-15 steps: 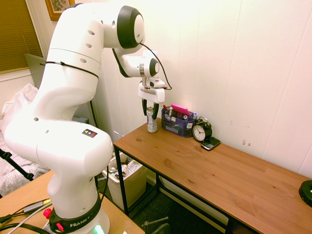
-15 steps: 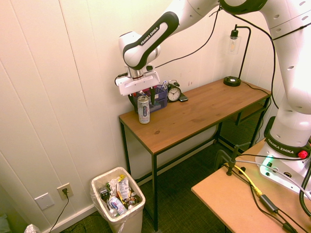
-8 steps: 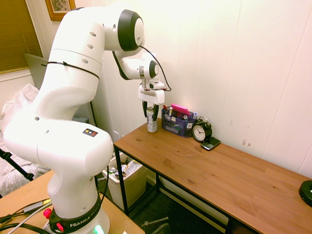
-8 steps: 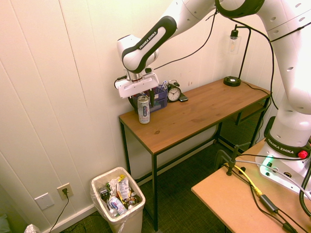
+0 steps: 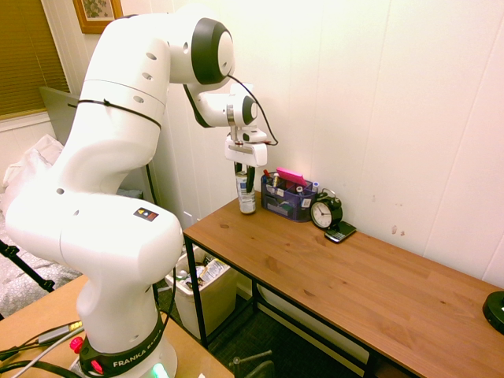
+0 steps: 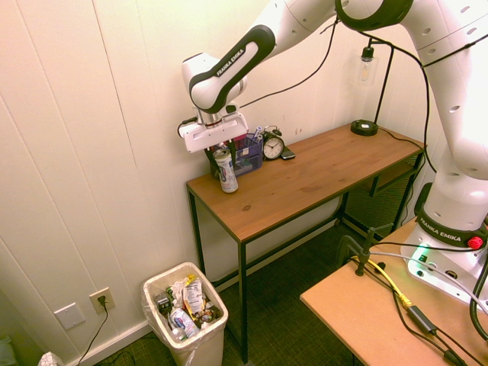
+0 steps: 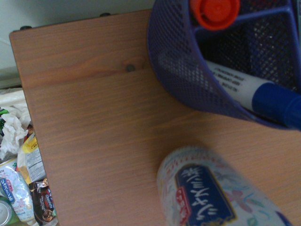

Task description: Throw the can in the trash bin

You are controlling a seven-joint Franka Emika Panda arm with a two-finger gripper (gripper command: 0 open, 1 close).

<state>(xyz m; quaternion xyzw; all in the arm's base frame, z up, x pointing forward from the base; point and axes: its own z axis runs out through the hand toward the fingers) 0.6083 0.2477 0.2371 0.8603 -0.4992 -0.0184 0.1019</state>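
The slim silver-white can [image 5: 246, 195] [image 6: 226, 172] stands at the far left corner of the wooden desk [image 5: 354, 276], leaning a little in the second exterior view. My gripper [image 5: 245, 179] [image 6: 222, 155] comes straight down over it, and its fingers are closing on the can's upper part. The can's blue and red label fills the near part of the wrist view [image 7: 211, 193]. The cream-white trash bin [image 6: 196, 348] [image 5: 211, 299] stands on the floor below that end of the desk, filled with rubbish.
A blue mesh organiser [image 5: 287, 201] [image 6: 248, 152] [image 7: 183, 80] with pens stands just beside the can, then a black alarm clock [image 5: 325, 213] and a phone [image 5: 340, 232]. A black lamp base [image 6: 364, 127] sits at the desk's other end. The wall runs close behind.
The fingers, wide apart around the can a second ago, are closing in on it. The can now leans slightly, and the wrist has shifted a little.
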